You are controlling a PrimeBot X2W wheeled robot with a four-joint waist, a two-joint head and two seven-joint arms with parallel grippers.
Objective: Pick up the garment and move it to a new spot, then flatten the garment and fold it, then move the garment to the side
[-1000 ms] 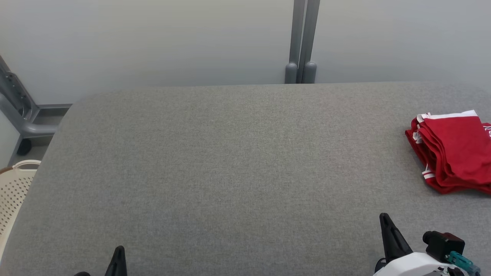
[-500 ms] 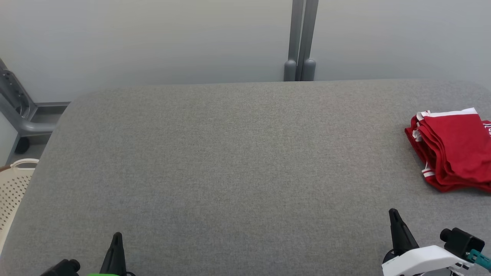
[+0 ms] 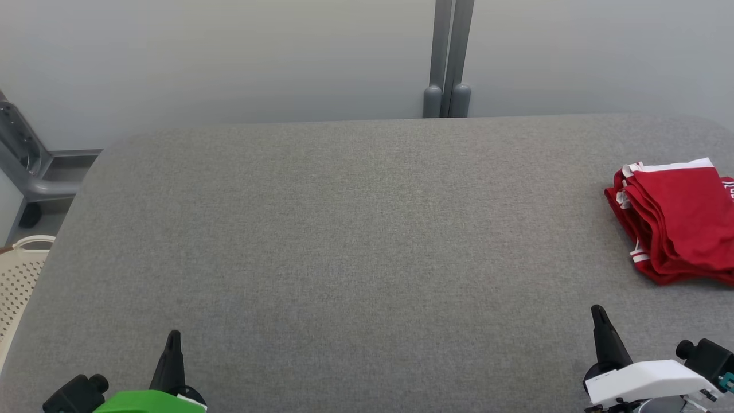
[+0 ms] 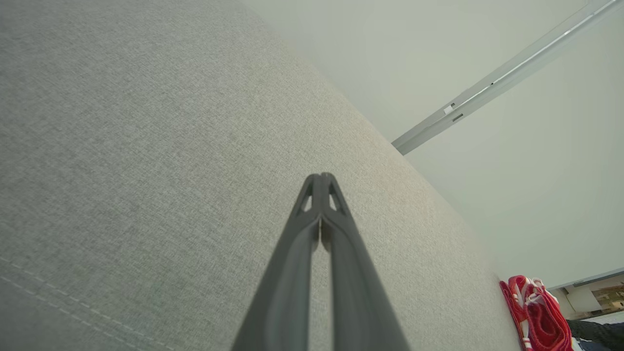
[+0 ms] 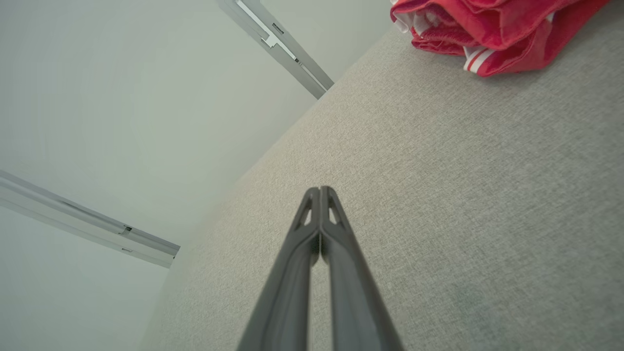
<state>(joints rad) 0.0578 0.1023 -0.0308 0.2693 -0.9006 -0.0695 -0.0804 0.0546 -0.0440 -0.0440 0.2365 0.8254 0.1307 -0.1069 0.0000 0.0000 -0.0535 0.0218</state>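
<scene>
Left gripper [image 3: 173, 335], closed, has pushed farther onto the table [image 3: 344, 229] than before.

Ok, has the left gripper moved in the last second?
Yes. The left gripper has come forward, up the head view, nearer the far edge of the table, beyond the camera's own slight shift.

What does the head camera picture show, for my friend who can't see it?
A folded red garment lies at the right edge of a grey padded table. The left pincer and right pincer sit shut at the bottom corners, holding nothing.
</scene>
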